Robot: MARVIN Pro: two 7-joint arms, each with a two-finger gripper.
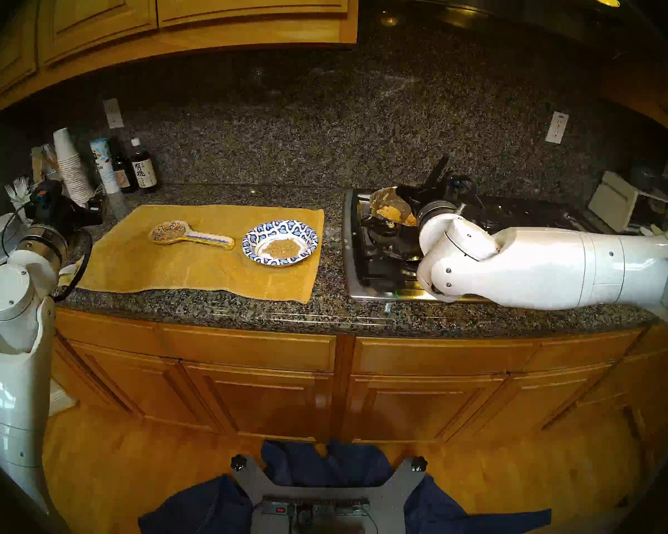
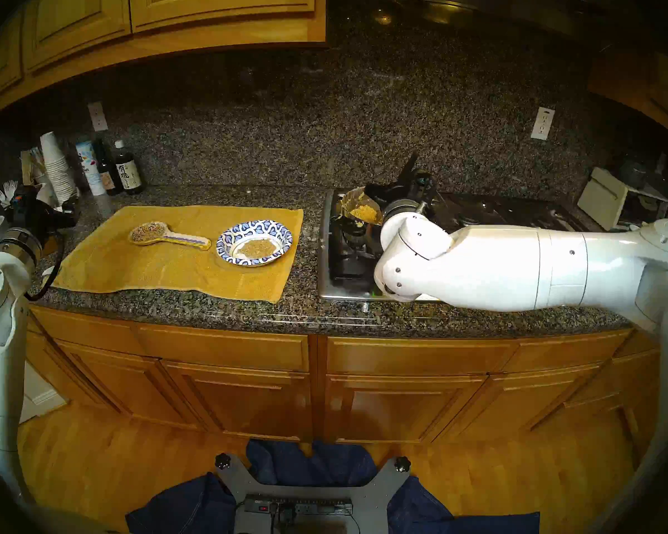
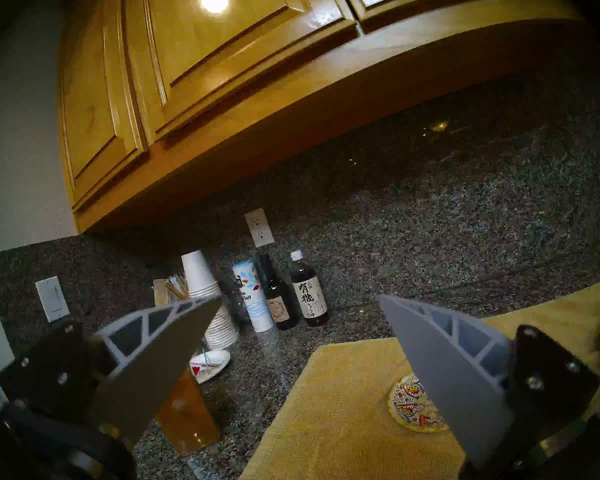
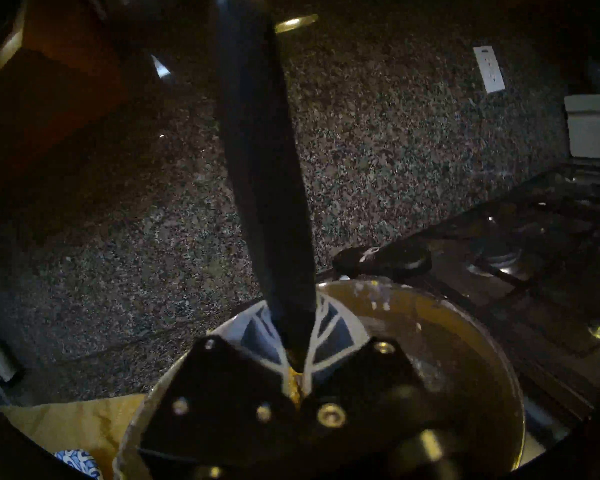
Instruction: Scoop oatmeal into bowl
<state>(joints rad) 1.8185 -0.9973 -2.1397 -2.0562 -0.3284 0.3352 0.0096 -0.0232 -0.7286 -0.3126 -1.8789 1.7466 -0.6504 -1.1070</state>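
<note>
Speckled dark granite runs the length of a kitchen counter [image 1: 216, 302] where a yellow cloth [image 1: 193, 267] carries a blue-and-white patterned paper bowl [image 1: 280, 242], a small flat patch of tan oatmeal [image 1: 280, 247] already lying in its white centre, and just to its left a colourful spoon-shaped ceramic rest [image 1: 189, 235]. To the right of the cloth, over the stove [image 1: 367, 267], the right gripper [image 4: 293, 334] is clamped on the black handle of a utensil [image 4: 264, 150] that sticks up past its fingers; the head views show a pan above a burner with a lumpy yellow heap of oatmeal in it. The right wrist view looks down past the closed fingers [image 4: 329, 330] into the round pan [image 4: 465, 337] with smears on its inner wall, a corner of the bowl showing at the lower left. At the counter's far left the left gripper [image 3: 298, 302] hovers with its grey fingers [image 3: 160, 358] spread wide and nothing between them, pointing toward a stack of paper cups [image 3: 205, 295], a salt canister [image 3: 253, 295] and two dark bottles [image 3: 309, 295] against the backsplash
</note>
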